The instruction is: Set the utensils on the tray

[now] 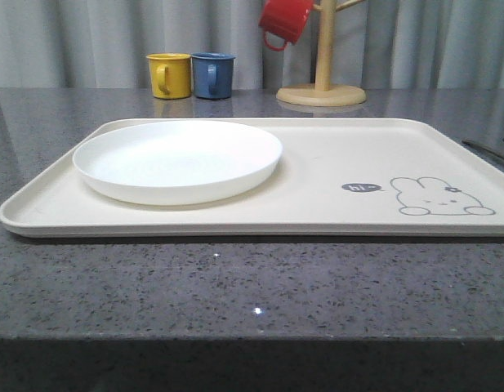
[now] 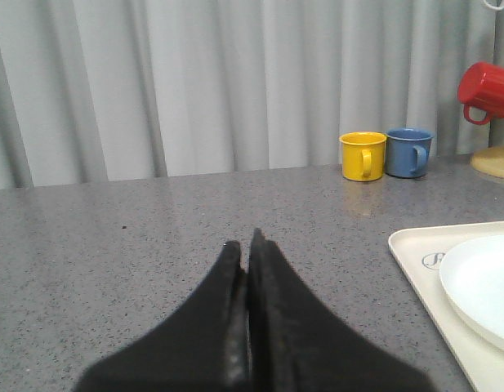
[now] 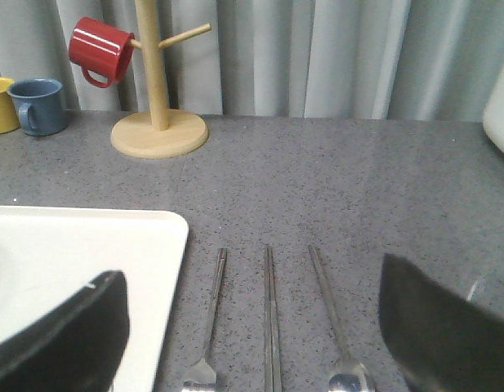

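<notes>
While the tray (image 1: 317, 204) lies broad and flat on the counter (image 1: 235, 278) with the plate (image 1: 177, 159) on its left half, the utensils lie on the counter just beside its right edge: fork (image 3: 212, 314), chopsticks (image 3: 270, 318), spoon (image 3: 333, 318), side by side. They look thin, stiff, light and slippery; a pinch across a handle's middle seems safest. The right gripper (image 3: 252, 343) is spread wide above them. The left gripper (image 2: 247, 269) is closed on nothing.

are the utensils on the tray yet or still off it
Off. The fork, chopsticks and spoon lie side by side on the grey counter, beside the tray, between the open right tool's fingers.
</notes>
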Tool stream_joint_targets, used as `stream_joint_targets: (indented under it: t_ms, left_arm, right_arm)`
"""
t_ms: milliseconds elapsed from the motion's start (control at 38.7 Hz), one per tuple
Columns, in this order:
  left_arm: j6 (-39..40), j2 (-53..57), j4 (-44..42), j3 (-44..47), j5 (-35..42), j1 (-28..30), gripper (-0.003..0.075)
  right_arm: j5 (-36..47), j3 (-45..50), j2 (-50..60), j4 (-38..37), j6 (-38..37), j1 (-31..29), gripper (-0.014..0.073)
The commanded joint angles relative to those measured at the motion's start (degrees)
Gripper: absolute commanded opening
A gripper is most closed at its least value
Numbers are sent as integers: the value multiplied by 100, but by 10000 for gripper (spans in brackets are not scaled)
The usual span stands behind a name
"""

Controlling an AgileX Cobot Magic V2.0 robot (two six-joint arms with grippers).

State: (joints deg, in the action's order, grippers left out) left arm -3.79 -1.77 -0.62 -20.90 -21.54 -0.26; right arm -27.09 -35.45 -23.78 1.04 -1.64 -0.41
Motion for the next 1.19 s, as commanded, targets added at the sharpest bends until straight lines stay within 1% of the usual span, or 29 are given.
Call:
stream_joint_targets:
  t_ms: [0,258,491,594,1163]
  left_arm:
    - [68,-73,62,-140,410,-38,-18]
    - [68,-73,62,-140,410,-38,-18]
    - [68,-73,62,-140,410,-38,-18]
    - [68,-73,62,-140,410,-38,-18]
    - [68,-73,62,-140,410,-38,-18]
  right_arm:
    - [412,-195,-76,-35,20,-33,642]
    - [496,-190,-76,-35,20,-33,642]
    - [1453,-190,-76,-35,20,-33,642]
    - [1614,-190,-76,-35,20,-33,642]
    - [1336,-190,-76,-35,20,-33,642]
